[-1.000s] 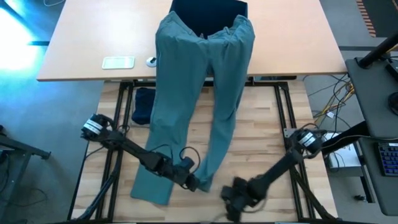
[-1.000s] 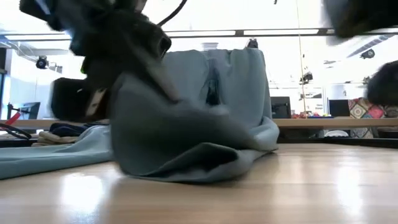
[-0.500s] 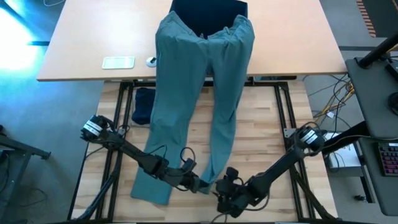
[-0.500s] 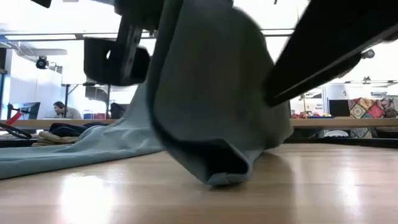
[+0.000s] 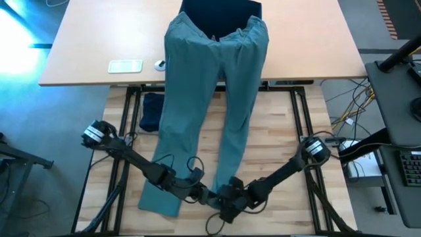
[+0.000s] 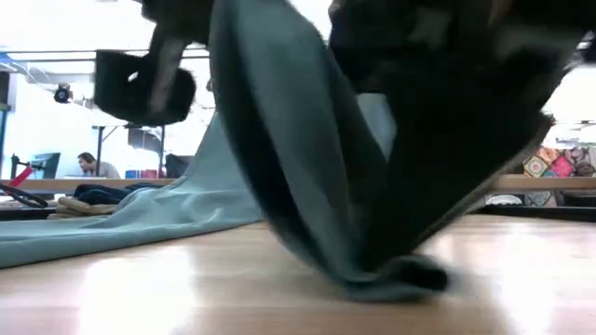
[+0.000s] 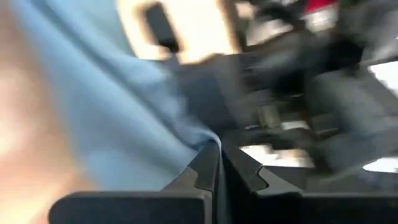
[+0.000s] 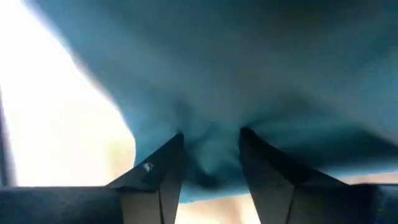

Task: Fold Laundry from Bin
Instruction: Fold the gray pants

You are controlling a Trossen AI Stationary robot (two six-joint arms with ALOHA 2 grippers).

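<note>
From above we see the large teal-green trousers (image 5: 210,99) laid lengthwise down the middle of the table (image 5: 278,155), their waistband at 12 o'clock draped over the navy bin (image 5: 220,8), their two legs running toward 6 o'clock; a folded navy garment (image 5: 151,110) lies just beside the left leg, toward 9 o'clock. Both arms meet at the hem of the right leg, near 6 o'clock: the left gripper (image 5: 209,196) comes in from 8 o'clock and the right gripper (image 5: 227,201) from 4 o'clock, the two almost touching; the overhead view does not show how either stands.

The wrist views supply that; in the left wrist view we find the left gripper's fingers (image 7: 199,171) pressed together with an edge of teal cloth pinched between their tips; in the right wrist view the right gripper's fingers (image 8: 163,168) stand spread, with a bunch of teal cloth between them, and we cannot tell whether they touch it.

Only the low view shows height: the hem (image 6: 307,177) is lifted off the table in a steep fold, with its lowest bend resting on the wood at 5 o'clock of that picture; it also shows a beige piece and a dark piece (image 6: 102,194) lying far off at 9 o'clock, and a person (image 6: 91,165) seated in the room behind.

On the far tabletop at 10 o'clock, the overhead view alone shows a small white flat device (image 5: 125,66).
</note>
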